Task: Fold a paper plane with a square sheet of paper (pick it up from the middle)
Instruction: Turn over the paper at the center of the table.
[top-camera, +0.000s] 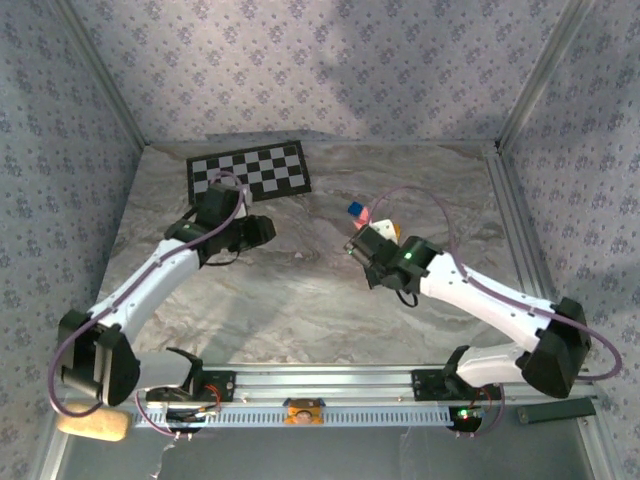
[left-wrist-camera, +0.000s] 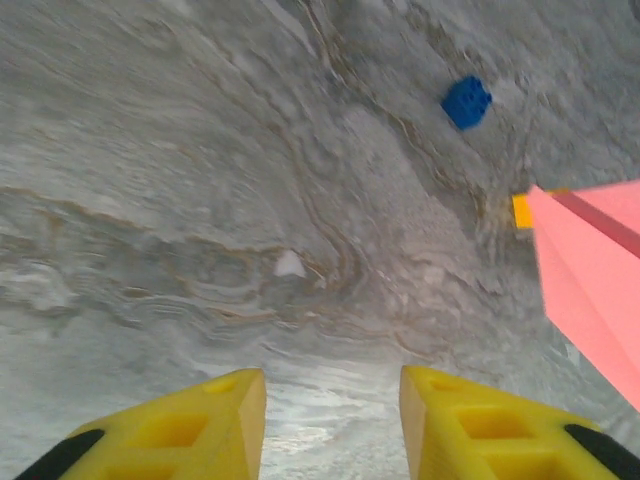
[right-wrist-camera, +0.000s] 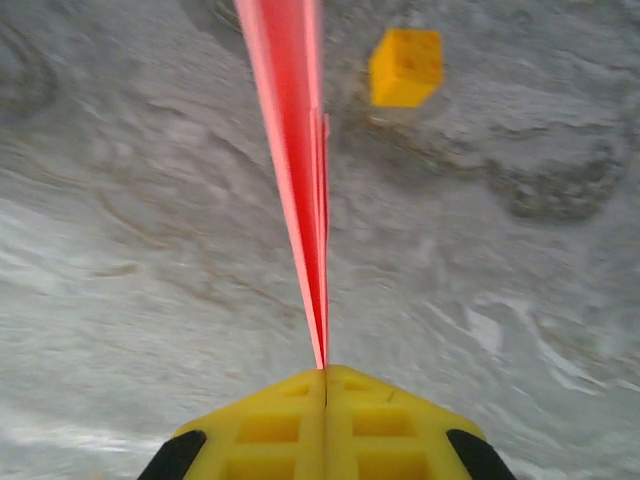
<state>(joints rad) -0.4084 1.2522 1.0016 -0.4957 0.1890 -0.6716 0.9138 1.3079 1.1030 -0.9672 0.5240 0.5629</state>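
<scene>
The square sheet of paper is folded into a salmon-pink paper plane (right-wrist-camera: 293, 150), seen edge-on in the right wrist view. My right gripper (right-wrist-camera: 324, 375) is shut on its near end, and the paper points away above the marbled table. From above, the right gripper (top-camera: 360, 232) holds the paper plane (top-camera: 364, 213) near the table's middle. In the left wrist view the paper plane (left-wrist-camera: 595, 280) shows a crease at the right edge. My left gripper (left-wrist-camera: 333, 420) is open over bare table, apart from the paper. From above, the left gripper (top-camera: 268, 230) sits left of centre.
A blue block (top-camera: 353, 210) and an orange block (top-camera: 392, 228) lie close to the held paper; both also show from the wrists, the blue block (left-wrist-camera: 466, 101) and orange block (right-wrist-camera: 405, 66). A black-and-white checkerboard (top-camera: 248, 168) lies at the back left. Patterned walls enclose the table.
</scene>
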